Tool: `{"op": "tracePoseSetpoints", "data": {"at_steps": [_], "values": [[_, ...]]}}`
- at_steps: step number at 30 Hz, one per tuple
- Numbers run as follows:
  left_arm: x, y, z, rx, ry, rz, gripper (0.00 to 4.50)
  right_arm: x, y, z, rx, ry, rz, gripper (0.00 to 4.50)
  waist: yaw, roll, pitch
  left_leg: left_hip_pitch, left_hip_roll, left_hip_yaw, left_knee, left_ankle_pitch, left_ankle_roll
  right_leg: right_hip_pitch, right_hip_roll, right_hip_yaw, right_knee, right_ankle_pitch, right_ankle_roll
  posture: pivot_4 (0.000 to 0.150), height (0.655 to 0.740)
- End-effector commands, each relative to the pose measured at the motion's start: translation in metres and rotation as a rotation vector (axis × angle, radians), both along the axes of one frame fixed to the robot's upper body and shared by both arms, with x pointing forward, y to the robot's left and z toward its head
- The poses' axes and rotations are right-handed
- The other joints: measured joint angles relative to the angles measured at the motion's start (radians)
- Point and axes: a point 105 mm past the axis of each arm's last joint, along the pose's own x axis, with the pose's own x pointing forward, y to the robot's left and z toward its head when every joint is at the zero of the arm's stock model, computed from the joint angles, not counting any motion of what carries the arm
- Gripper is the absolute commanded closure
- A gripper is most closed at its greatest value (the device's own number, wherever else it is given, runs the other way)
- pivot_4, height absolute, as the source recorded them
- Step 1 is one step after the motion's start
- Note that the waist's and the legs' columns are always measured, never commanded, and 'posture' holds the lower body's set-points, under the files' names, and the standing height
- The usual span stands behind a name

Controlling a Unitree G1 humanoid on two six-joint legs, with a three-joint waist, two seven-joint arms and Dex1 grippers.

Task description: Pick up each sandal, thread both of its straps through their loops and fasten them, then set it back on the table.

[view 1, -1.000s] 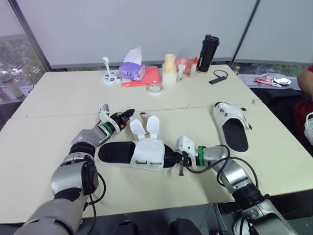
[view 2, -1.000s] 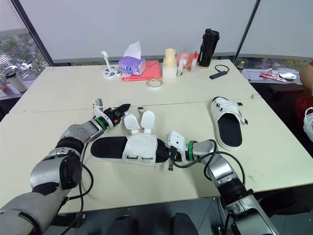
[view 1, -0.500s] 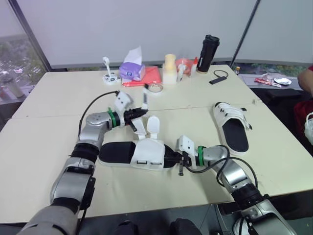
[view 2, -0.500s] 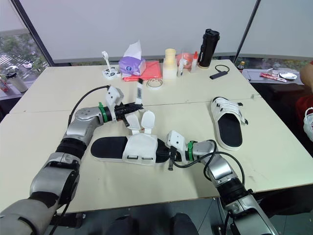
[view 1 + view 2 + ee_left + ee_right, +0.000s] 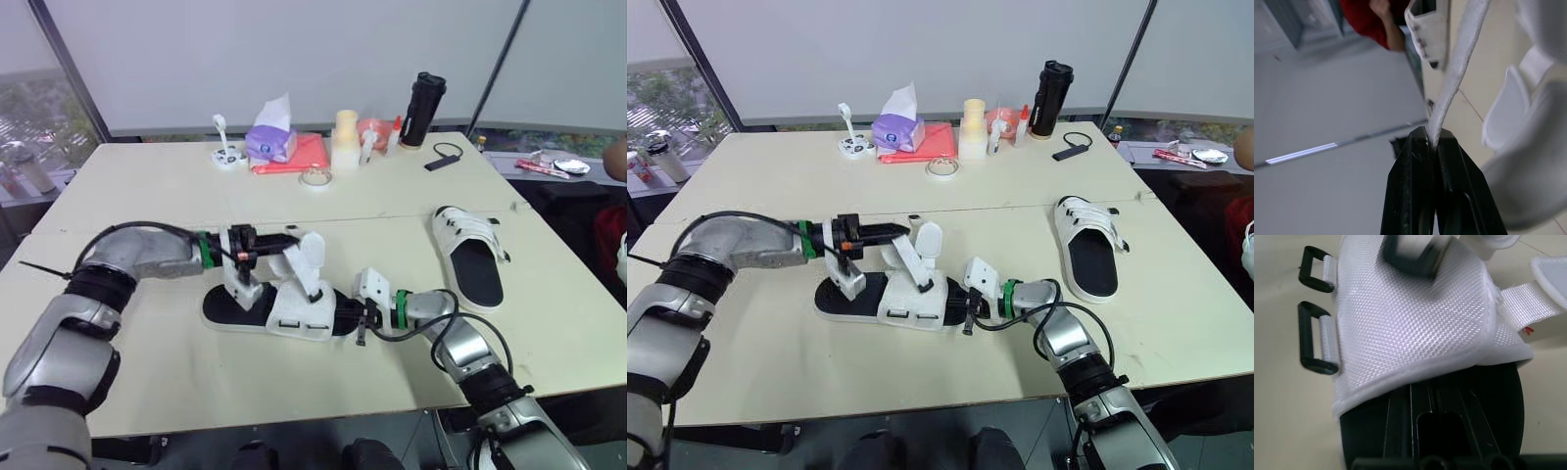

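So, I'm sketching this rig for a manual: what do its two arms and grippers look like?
The left arm and right arm are rounded silver-grey shells with black joints and loose black cables. Each wrist carries a green ring and a white boxy block. The left gripper and right gripper end in slim black fingers.

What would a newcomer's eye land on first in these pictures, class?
The left gripper pinches a white strap between its fingers above the open sandal near the front of the table, with the right gripper at its toe end. A second sandal lies apart on the right.
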Motion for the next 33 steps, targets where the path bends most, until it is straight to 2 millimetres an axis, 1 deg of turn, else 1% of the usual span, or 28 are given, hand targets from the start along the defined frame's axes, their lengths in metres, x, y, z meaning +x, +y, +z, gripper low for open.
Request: {"op": "tracePoseSetpoints", "data": {"at_steps": [1, 4, 7, 9, 11, 12, 13, 15, 17, 21, 22, 24, 25, 29, 31, 33], "values": [[-0.001, -0.002, 0.011, -0.063, -0.091, -0.067, 4.41, 0.003, -0.008, -0.024, -0.075, 0.061, -0.05, 4.5, 0.0, 0.0, 0.0, 0.0, 0.0, 0.0, 0.0, 0.0, 0.0, 0.0, 0.0, 0.0, 0.0, 0.0, 0.0, 0.15, 0.7394], [-0.002, -0.002, 0.013, -0.103, -0.116, -0.091, 4.41, 0.005, -0.008, -0.024, -0.074, 0.056, -0.056, 4.5, -0.001, 0.0, 0.0, 0.0, 0.0, 0.0, 0.0, 0.0, 0.0, -0.001, 0.001, 0.0, 0.0, 0.0, 0.0, 0.15, 0.7394], [-0.004, 0.001, 0.019, -0.145, -0.15, -0.102, 3.65, 0.006, -0.009, -0.025, -0.075, 0.055, -0.06, 4.5, -0.001, 0.0, 0.0, 0.0, 0.0, 0.0, 0.0, 0.0, 0.0, -0.001, 0.0, 0.0, 0.0, 0.0, 0.0, 0.15, 0.7394], [-0.002, 0.006, 0.023, -0.168, -0.168, -0.085, 2.62, 0.006, -0.009, -0.026, -0.076, 0.055, -0.06, 4.5, -0.001, 0.0, 0.0, 0.0, 0.0, 0.0, 0.0, 0.0, 0.0, -0.001, 0.0, 0.0, 0.0, 0.0, 0.0, 0.15, 0.7394], [0.0, 0.014, 0.023, -0.172, -0.162, -0.063, 1.61, 0.005, -0.01, -0.027, -0.078, 0.057, -0.062, 4.5, -0.001, 0.0, 0.0, 0.0, 0.0, 0.0, 0.0, 0.0, 0.0, -0.001, 0.0, 0.0, 0.0, 0.0, 0.0, 0.15, 0.7394], [0.001, 0.018, 0.021, -0.177, -0.118, -0.044, 1.05, 0.006, -0.011, -0.028, -0.08, 0.059, -0.063, 4.5, -0.001, 0.0, 0.0, 0.0, 0.0, 0.0, 0.0, 0.0, 0.0, -0.001, 0.001, 0.0, 0.0, 0.0, 0.0, 0.15, 0.7394], [0.001, 0.022, 0.018, -0.183, -0.071, -0.025, 0.58, 0.006, -0.011, -0.029, -0.081, 0.06, -0.063, 4.5, -0.001, 0.0, 0.0, 0.0, 0.0, 0.0, 0.0, 0.0, 0.0, -0.001, 0.001, 0.0, 0.0, 0.0, 0.0, 0.15, 0.7394], [0.005, 0.032, 0.011, -0.224, 0.091, 0.058, 0.58, 0.006, -0.012, -0.03, -0.083, 0.06, -0.065, 4.5, -0.001, 0.0, 0.0, 0.0, 0.0, 0.001, 0.0, 0.0, 0.0, -0.001, 0.001, 0.0, 0.0, 0.0, 0.0, 0.15, 0.7394], [0.014, 0.047, 0.007, -0.318, 0.255, 0.184, 0.58, 0.006, -0.012, -0.032, -0.085, 0.06, -0.067, 4.5, -0.001, 0.0, 0.0, 0.0, 0.0, 0.001, 0.0, 0.0, 0.0, -0.001, 0.001, 0.0, 0.0, 0.0, 0.0, 0.15, 0.7394], [0.027, 0.067, 0.016, -0.469, 0.502, 0.384, 0.58, 0.006, -0.011, -0.036, -0.099, 0.059, -0.062, 4.5, -0.004, 0.0, 0.0, 0.001, 0.001, 0.002, 0.0, 0.0, 0.0, -0.001, 0.001, -0.001, 0.001, 0.0, 0.0, 0.15, 0.7394], [0.027, 0.07, 0.019, -0.509, 0.582, 0.412, 0.58, 0.005, -0.011, -0.037, -0.101, 0.06, -0.058, 4.5, -0.004, 0.0, 0.0, 0.001, 0.002, 0.002, 0.0, 0.0, 0.0, -0.001, 0.001, -0.001, 0.001, 0.0, 0.0, 0.15, 0.7394], [0.027, 0.077, 0.026, -0.627, 0.811, 0.458, 0.58, 0.005, -0.011, -0.037, -0.102, 0.063, -0.054, 4.5, -0.005, 0.0, 0.0, 0.001, 0.002, 0.002, 0.0, 0.0, 0.0, -0.001, 0.001, 0.0, 0.001, 0.0, 0.0, 0.15, 0.7394], [0.023, 0.077, 0.032, -0.686, 0.922, 0.447, 0.58, 0.005, -0.011, -0.038, -0.102, 0.063, -0.053, 4.5, -0.005, 0.0, 0.0, 0.001, 0.002, 0.002, 0.0, 0.0, 0.0, -0.001, 0.001, 0.0, 0.001, 0.0, 0.0, 0.15, 0.7394], [-0.004, 0.068, 0.037, -0.768, 1.349, 0.398, 0.58, 0.005, -0.011, -0.038, -0.099, 0.066, -0.051, 4.5, -0.007, 0.0, 0.0, 0.002, 0.002, 0.001, 0.0, 0.0, 0.0, 0.0, 0.001, 0.0, 0.001, 0.0, 0.0, 0.15, 0.7394], [-0.012, 0.067, 0.039, -0.835, 1.517, 0.388, 0.58, 0.006, -0.01, -0.038, -0.099, 0.068, -0.051, 4.5, -0.008, 0.0, 0.0, 0.003, 0.002, 0.0, 0.0, 0.0, 0.0, 0.001, 0.001, 0.0, 0.001, 0.0, 0.0, 0.15, 0.7394], [-0.022, 0.06, 0.039, -0.869, 1.691, 0.365, 0.58, 0.006, -0.011, -0.038, -0.101, 0.069, -0.049, 4.5, -0.008, 0.0, 0.0, 0.005, 0.002, -0.001, 0.0, 0.0, 0.0, 0.004, 0.002, 0.0, 0.001, -0.001, -0.001, 0.15, 0.7394]]}}
